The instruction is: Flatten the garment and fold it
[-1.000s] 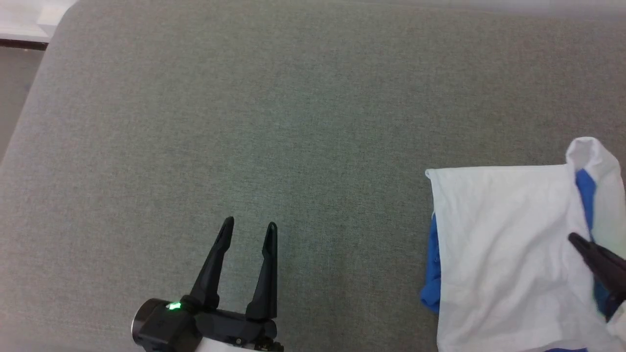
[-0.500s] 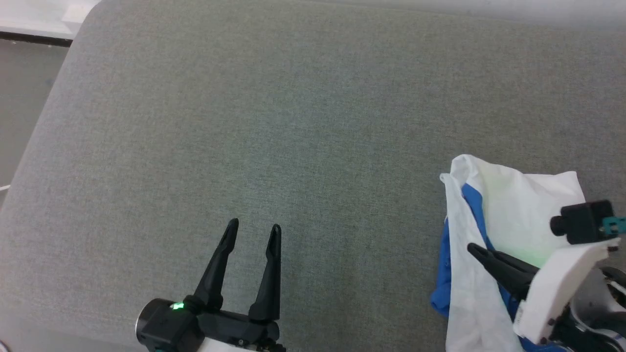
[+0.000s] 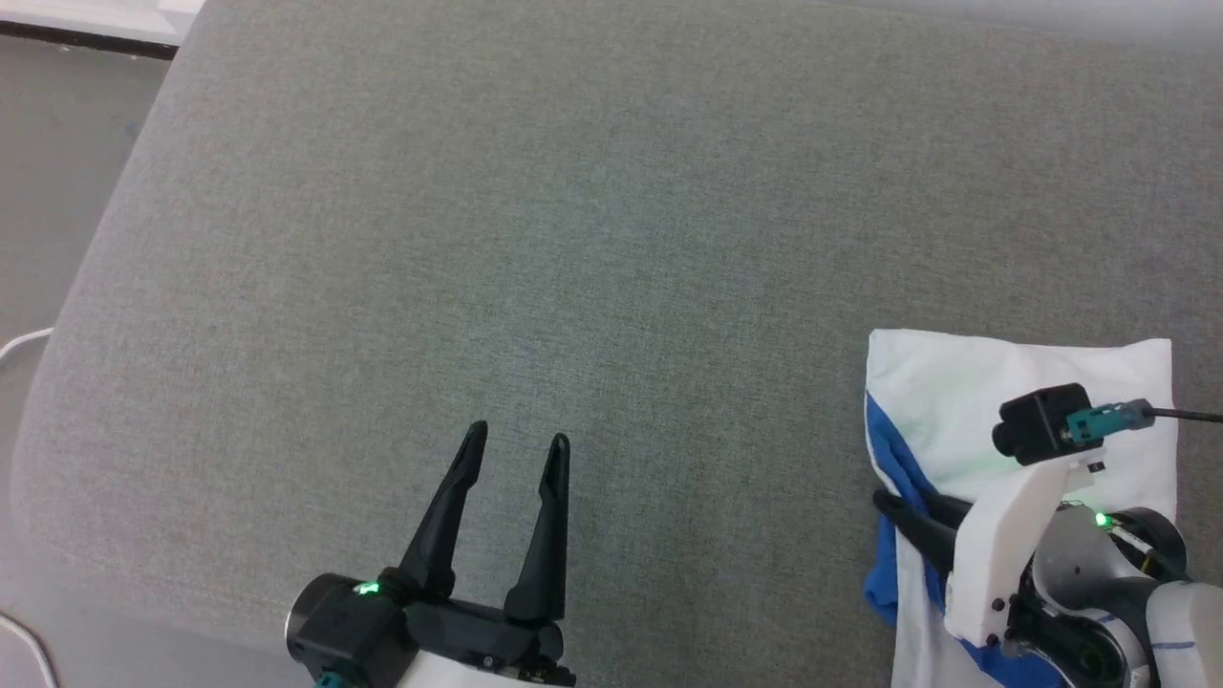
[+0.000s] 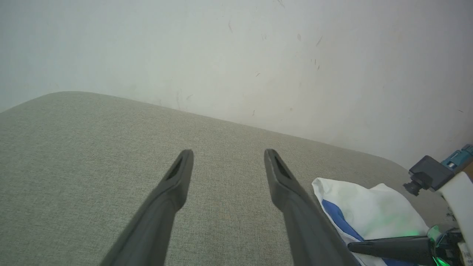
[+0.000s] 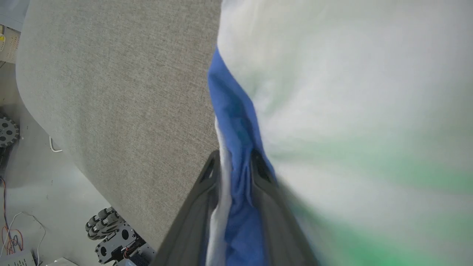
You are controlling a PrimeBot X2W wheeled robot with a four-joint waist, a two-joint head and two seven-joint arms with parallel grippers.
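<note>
Head view: the left gripper (image 3: 517, 438) is spread wide and empty above the grey cushion (image 3: 573, 239). The folded T-shirt (image 3: 955, 401) lies well to its right, under the right gripper (image 3: 893, 502).

Left wrist view: the T-shirt (image 4: 369, 210) lies right of the spread fingers.

Right wrist view: the right gripper (image 5: 235, 157) is partly open around blue and white fabric. White cloth extends ahead and to the right of it.

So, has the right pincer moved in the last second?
Yes. The right pincer swept leftward over the white-and-blue cotton T-shirt, to its left edge.
</note>
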